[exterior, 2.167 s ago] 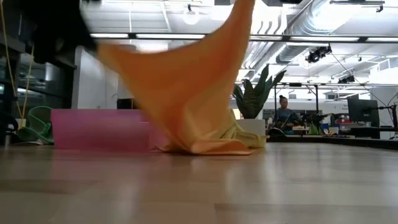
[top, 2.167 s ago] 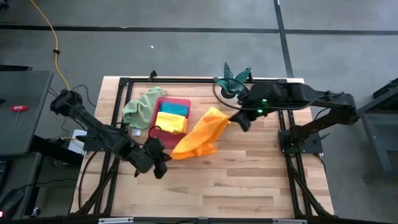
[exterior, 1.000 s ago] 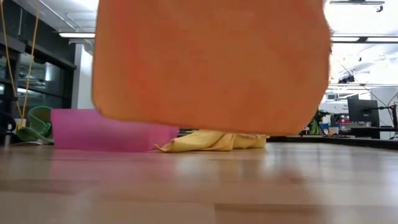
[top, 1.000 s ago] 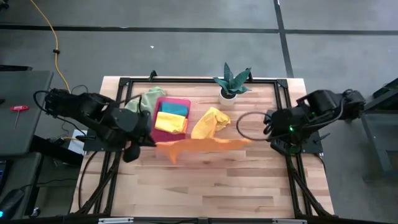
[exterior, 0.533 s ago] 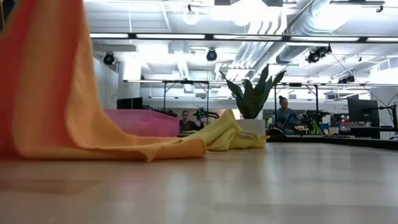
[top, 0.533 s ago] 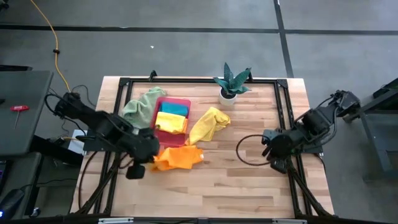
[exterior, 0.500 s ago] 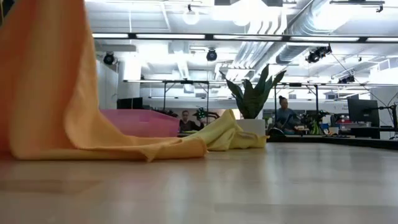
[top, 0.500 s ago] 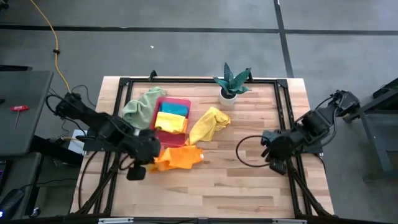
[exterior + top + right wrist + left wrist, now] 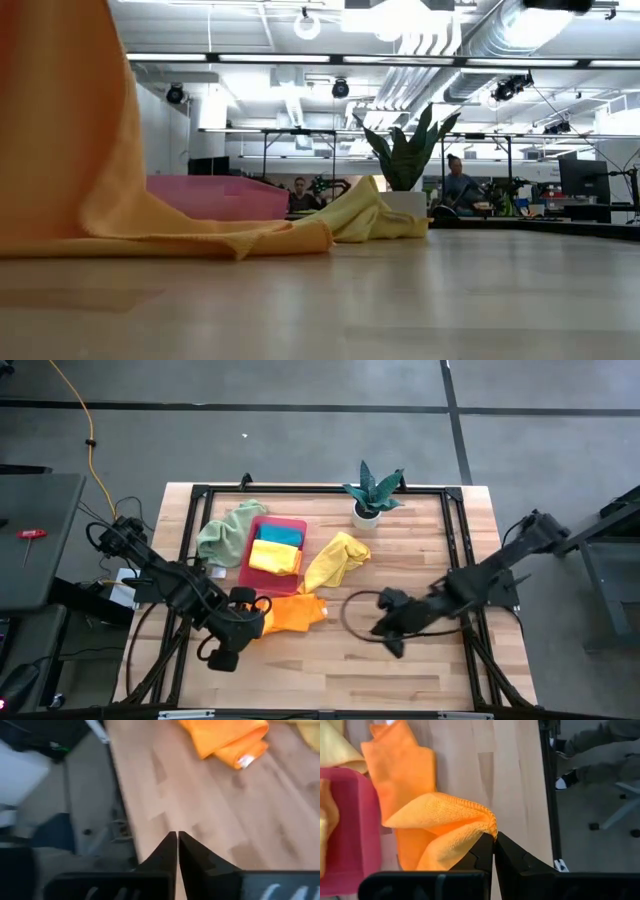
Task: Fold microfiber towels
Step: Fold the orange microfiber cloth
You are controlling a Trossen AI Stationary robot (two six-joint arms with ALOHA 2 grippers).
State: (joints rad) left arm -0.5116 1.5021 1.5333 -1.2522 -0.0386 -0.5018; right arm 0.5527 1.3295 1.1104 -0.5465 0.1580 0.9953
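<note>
Since half a second ago, right arm has swung inward over the table; left arm has risen and moved nearer the front edge, dragging the orange towel's corner with it.

High view: pale wood-plank table [image 9: 400, 660] on a black frame, grey floor around. Left gripper [image 9: 247, 622] sits at the front-left, fingers pressed together on a corner of the orange towel [image 9: 292, 612], which lies bunched just in front of the pink tray [image 9: 293, 526]. Tray is rigid, rectangular, holding a teal towel [image 9: 281, 534] and a folded yellow towel [image 9: 274, 557]. Pale green towel [image 9: 226, 532] is crumpled against the tray's left side. Second yellow towel [image 9: 336, 558] lies in a heap right of the tray. Potted plant [image 9: 371, 491] stands at the far edge. Right gripper [image 9: 383, 631] hovers mid-table, right of the orange towel, apart from it.

Low view: glossy wood surface, open-plan room behind with ceiling ducts and strip lights; seated people far off. Orange cloth rises out of frame at left, its hem draped on the table. Pink tray and yellow heap behind; spiky plant leaves above a white pot.

Left wrist view: dark fingertips [image 9: 485, 849] pinch a looped, nubby fold of orange terry.

Right wrist view: fingers closed, nothing between them; bare planks below, orange towel with a white tag ahead.
</note>
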